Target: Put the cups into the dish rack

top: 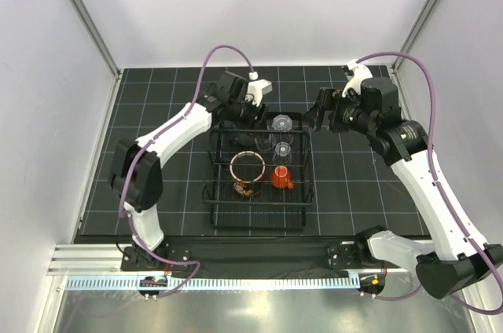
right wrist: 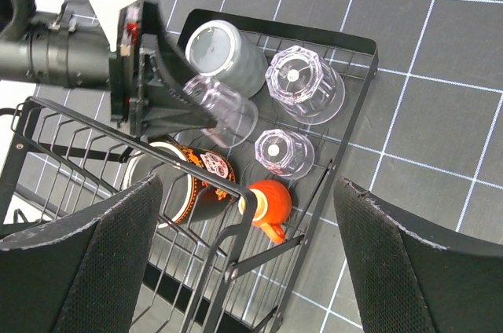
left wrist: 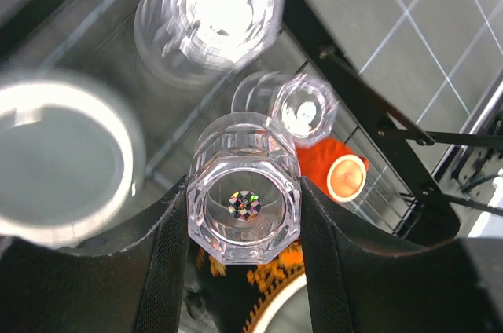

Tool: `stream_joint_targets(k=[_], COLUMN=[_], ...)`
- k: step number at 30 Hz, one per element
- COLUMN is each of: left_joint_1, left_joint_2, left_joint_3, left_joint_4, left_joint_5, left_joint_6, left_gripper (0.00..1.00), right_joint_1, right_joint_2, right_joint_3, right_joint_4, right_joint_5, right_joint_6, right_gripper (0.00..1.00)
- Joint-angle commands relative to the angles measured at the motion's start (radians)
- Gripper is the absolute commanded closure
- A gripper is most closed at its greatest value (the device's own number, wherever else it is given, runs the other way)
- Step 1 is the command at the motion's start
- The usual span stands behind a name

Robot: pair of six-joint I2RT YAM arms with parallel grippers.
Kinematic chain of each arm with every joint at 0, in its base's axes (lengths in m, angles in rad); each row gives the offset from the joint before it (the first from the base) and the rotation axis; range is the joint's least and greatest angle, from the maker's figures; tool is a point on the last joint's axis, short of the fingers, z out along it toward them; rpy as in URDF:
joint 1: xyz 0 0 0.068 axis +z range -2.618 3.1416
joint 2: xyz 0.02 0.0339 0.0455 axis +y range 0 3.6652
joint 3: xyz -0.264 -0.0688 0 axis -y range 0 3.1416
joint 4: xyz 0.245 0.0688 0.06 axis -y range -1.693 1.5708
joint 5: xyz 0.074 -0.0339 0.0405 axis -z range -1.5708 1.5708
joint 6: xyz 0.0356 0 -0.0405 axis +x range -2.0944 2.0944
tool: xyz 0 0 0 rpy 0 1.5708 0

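1. While the left pincer [left wrist: 242, 211] grips a clear faceted cup [left wrist: 244, 192] between its two black fingers [left wrist: 167, 258], that cup hangs tilted over the far-left part of the rectangular black wire dish rack [top: 214, 192]. From these views it cannot be told whether the cup touches the grid base.
2. A round grey-green cup [right wrist: 224, 54] stands in the rack's far-left corner, just beside the held cup. In the left wrist view it is only a pale blur.
3. Two more clear cups sit along the rack's far-right side. A wide clear faceted cup [right wrist: 305, 82] is at the far corner, and a smaller clear cup [right wrist: 283, 151] stands just nearer in, apart from it.
4. A large dark mug with orange patterning [top: 247, 172] fills the middle-left of the rack. A small orange cup with a handle [top: 280, 177] sits just beside it on the right.
5. The right pincer [right wrist: 247, 184] is spread wide and holds nothing. It hovers above the rack's far-right corner, well apart from the left pincer, with its camera looking down across all the cups.
6. The rack rests on a black surface ruled with pale grid lines [top: 354, 184], between the two white arms, whose bases are at the near edge.
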Motion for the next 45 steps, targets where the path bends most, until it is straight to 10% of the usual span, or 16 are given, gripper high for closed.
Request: stream_joint_targets(k=[1, 14, 45], left_joint_1=[0.014, 0.029, -0.029], left_joint_2=[0.035, 0.228, 0.217], left_joint_3=[0.112, 0.336, 0.218], left_joint_4=[-0.048, -0.378, -0.182], left_joint_5=[0.135, 0.201, -0.069], left_joint_6=[0.171, 0.481, 0.323], left_gripper=[1.00, 1.00, 0.91], right_joint_1=[-0.013, -0.069, -0.080], right_joint_2=[-0.031, -0.031, -0.030], right_joint_3=[0.005, 0.009, -0.014], right_joint_4=[0.031, 0.014, 0.041], right_joint_5=[-0.017, -0.050, -0.084], right_joint_6=[-0.018, -0.040, -0.018], right_gripper=[0.11, 0.11, 0.11])
